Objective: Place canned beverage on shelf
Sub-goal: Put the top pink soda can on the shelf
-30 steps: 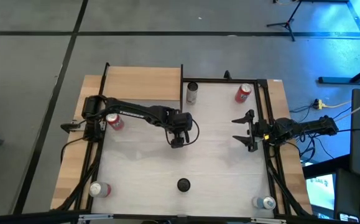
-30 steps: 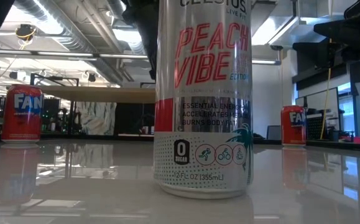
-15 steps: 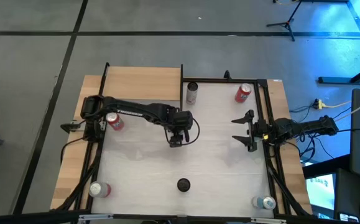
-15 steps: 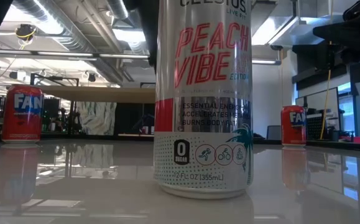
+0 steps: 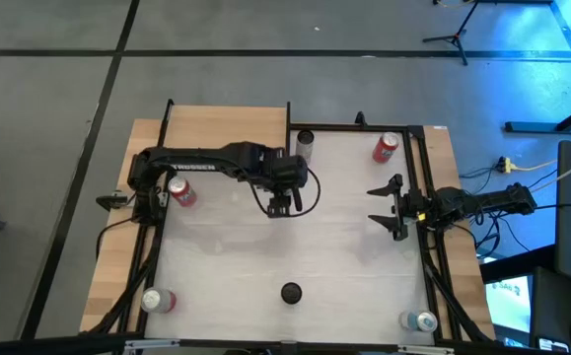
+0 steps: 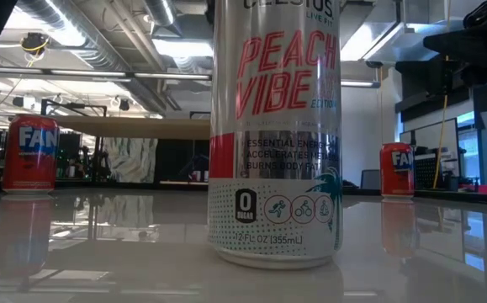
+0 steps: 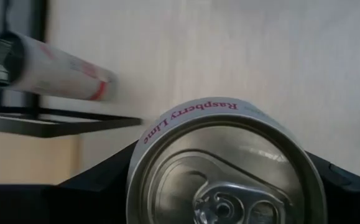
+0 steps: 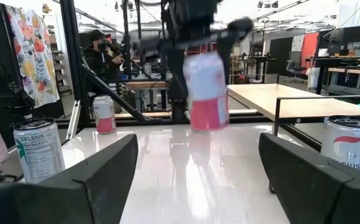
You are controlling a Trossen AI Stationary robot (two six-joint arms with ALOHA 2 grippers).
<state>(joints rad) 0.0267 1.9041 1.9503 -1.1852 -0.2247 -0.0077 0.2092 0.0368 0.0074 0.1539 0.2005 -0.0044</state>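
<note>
High view: left gripper [image 5: 279, 204] hangs over the table's middle, nearer the far edge, its fingers closed around a can [image 7: 223, 168].
Can: upright and lifted clear of the table [image 5: 344, 247] in the right wrist view, pink and white; "Raspberry Lime" reads on its rim in the left wrist view.
Shelf [image 5: 228, 131]: tan board at the table's far left corner; a tall can [image 5: 305, 146] stands just beside its black frame.
Right gripper [image 5: 395, 207]: by the table's right edge, fingers spread wide, holding nothing.
Other cans: red ones at the far right [image 5: 386, 147] and left edge [image 5: 180, 192]; a Peach Vibe can [image 6: 275, 135] fills the low view.
</note>
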